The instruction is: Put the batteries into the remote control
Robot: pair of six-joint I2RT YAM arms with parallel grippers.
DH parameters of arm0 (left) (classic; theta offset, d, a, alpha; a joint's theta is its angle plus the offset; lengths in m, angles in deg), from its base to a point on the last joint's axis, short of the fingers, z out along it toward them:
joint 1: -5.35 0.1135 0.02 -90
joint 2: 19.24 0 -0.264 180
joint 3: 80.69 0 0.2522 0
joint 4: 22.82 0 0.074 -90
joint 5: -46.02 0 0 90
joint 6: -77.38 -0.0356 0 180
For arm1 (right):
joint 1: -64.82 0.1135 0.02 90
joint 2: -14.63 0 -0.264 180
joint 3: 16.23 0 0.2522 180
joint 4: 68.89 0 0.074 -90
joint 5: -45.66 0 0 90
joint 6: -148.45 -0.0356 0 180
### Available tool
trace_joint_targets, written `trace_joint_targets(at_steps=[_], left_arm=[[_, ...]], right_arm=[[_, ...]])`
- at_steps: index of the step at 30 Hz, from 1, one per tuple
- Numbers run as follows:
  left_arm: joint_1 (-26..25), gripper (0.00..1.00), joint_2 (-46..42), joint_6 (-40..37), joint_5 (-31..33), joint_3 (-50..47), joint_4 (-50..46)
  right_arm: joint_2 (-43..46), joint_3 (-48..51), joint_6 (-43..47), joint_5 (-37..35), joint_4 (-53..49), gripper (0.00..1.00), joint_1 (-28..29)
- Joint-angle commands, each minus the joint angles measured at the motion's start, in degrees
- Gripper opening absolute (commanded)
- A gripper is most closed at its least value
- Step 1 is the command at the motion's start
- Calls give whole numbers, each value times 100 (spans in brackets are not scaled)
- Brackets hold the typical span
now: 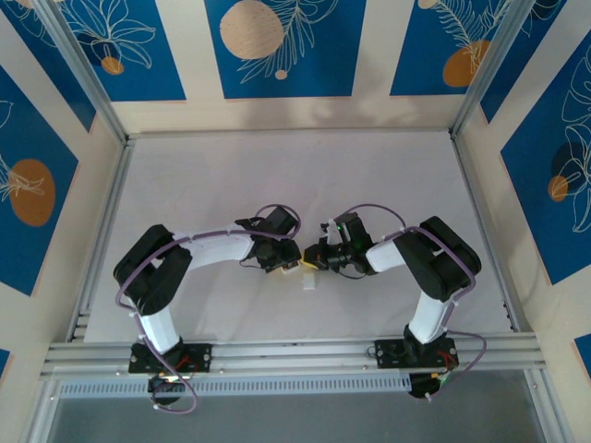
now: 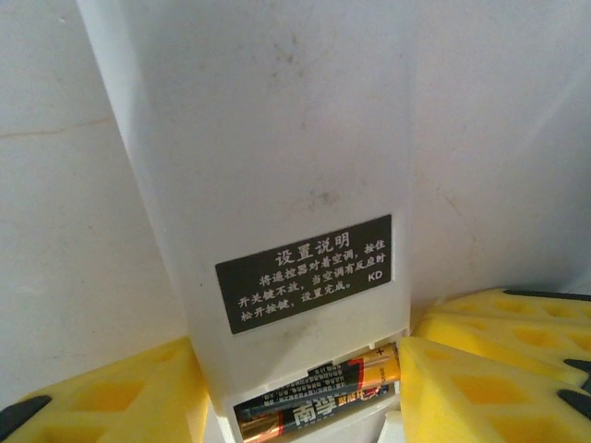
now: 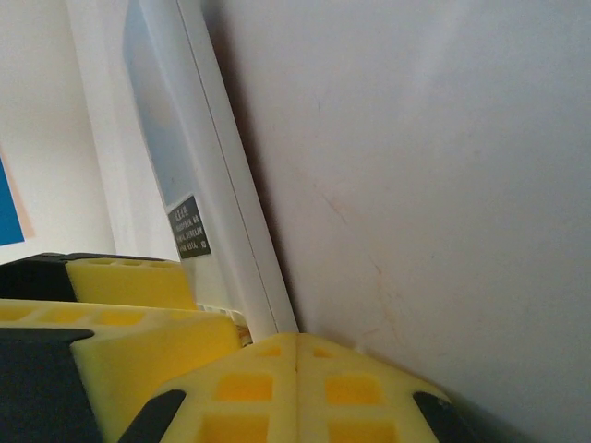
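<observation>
The white remote control [image 2: 277, 166] lies back up, showing a black label [image 2: 309, 272] with white print. Its compartment is open and two batteries [image 2: 319, 397] lie in it side by side, gold ends pointing opposite ways. My left gripper [image 2: 295, 397] straddles that end, its yellow pads [image 2: 111, 397] pressed against both long sides of the remote. My right gripper [image 3: 297, 346] is shut with its pads together, its tip at the remote's edge [image 3: 235, 240]. From above, left gripper [image 1: 288, 265] and right gripper [image 1: 323, 257] meet over the remote [image 1: 306, 275] at mid-table.
The white table [image 1: 277, 175] stretches behind the grippers. An aluminium rail [image 1: 295, 351] carries both arm bases at the near edge. Frame posts and blue patterned wall panels [image 1: 28, 185] close in the sides and back.
</observation>
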Motion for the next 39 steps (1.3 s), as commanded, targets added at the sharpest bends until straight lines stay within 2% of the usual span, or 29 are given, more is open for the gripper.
trace_joint_targets(at_steps=[1, 16, 22, 27, 39], left_arm=[[53, 52, 116, -124, 19, 20, -410], [48, 53, 530, -415, 23, 276, -825], [45, 57, 696, -584, 99, 429, -1098], [45, 63, 618, -549, 19, 436, -1005], [51, 67, 259, -484, 14, 598, -1027]], right_arm=[[-18, 52, -37, 62, -137, 0, 11], [-39, 52, -58, 78, -97, 0, 16], [-48, 52, -63, 74, -72, 0, 19], [-5, 62, -71, 64, -92, 0, 4], [328, 21, 72, -47, -487, 2, -69]])
